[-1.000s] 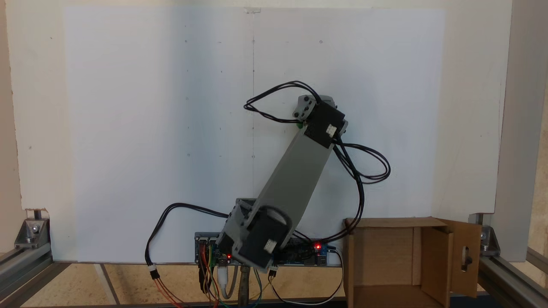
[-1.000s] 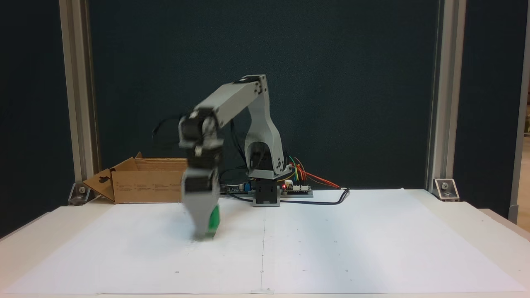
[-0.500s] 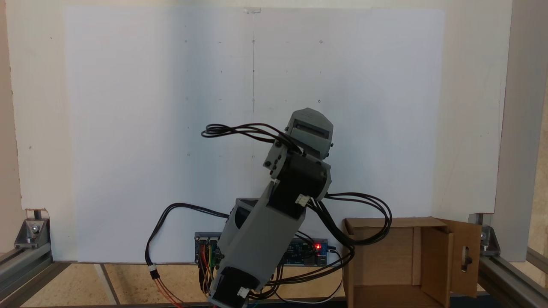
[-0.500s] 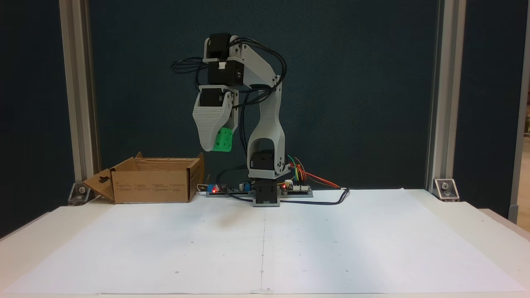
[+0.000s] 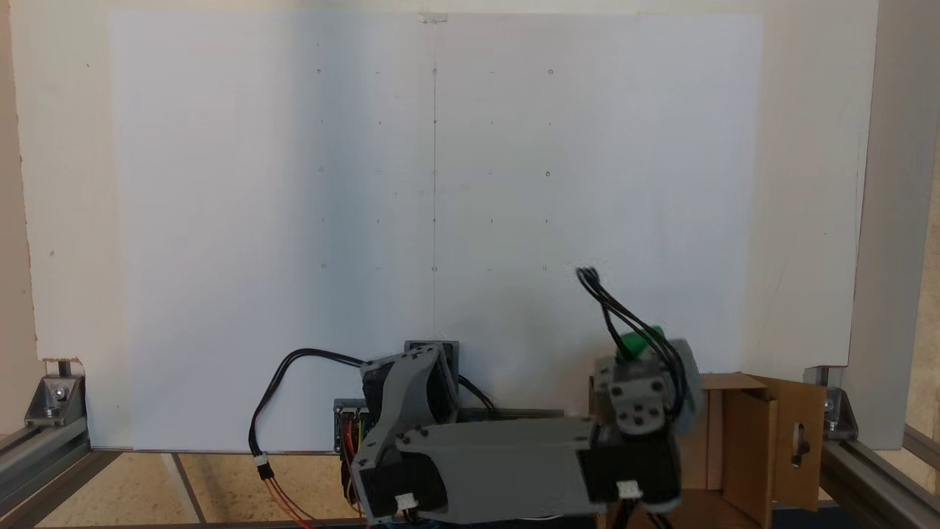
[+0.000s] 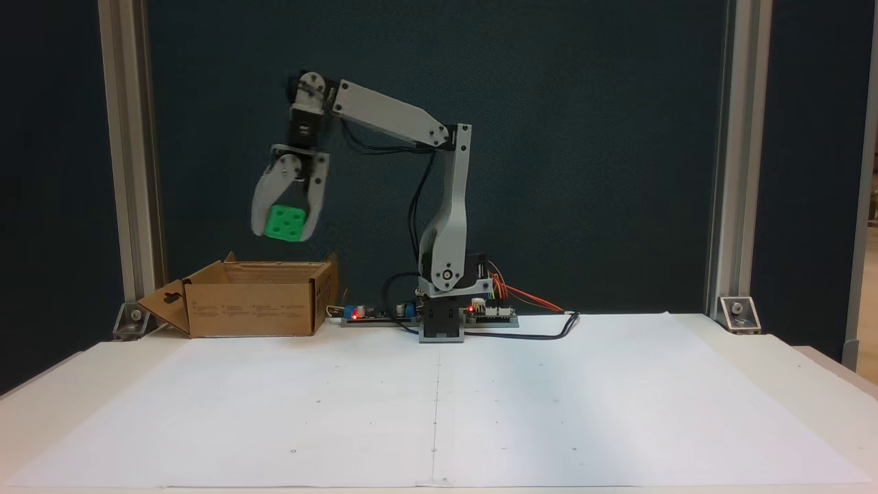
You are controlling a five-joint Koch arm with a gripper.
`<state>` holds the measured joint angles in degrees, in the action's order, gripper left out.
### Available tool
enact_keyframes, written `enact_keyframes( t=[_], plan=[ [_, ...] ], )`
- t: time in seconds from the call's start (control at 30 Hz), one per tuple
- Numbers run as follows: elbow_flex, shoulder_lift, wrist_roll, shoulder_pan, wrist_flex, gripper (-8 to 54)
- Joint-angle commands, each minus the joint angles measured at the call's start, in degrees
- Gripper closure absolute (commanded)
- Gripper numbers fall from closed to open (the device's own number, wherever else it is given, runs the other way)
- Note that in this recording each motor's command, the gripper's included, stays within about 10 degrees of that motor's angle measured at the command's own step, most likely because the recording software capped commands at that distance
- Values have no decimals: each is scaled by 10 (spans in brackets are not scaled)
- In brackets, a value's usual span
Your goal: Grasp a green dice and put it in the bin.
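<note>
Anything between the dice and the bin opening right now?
Nothing visible. The hand holds the green dice in the air just in front of the open bin, with only open space beneath it.

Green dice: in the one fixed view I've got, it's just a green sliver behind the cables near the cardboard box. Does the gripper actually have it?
Observer: Yes. In a fixed view the gripper is shut on the green dice, with one jaw on each side.
Operator: Is it touching the bin?
Observer: No. It hangs clear just in front of the bin, with a gap down to the rim.
Operator: Which way does the gripper point?
Observer: Mostly down, just in front of the open box.
</note>
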<state>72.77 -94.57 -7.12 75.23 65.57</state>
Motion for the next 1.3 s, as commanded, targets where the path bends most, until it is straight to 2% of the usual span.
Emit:
enact_keyframes(
  t=[0.0, 0.4, 0.7, 1.0, 1.1, 1.17, 1.27],
  plan=[
    [-47, 9, -10, 49, -52, 340],
    [-47, 114, -92, 224, -205, 340],
    [-38, 195, -150, 272, -208, 340],
    [-34, 230, -175, 297, -213, 340],
    [-34, 230, -175, 298, -212, 232],
    [-35, 229, -173, 299, -213, 124],
    [-39, 227, -156, 296, -215, 20]
  ],
)
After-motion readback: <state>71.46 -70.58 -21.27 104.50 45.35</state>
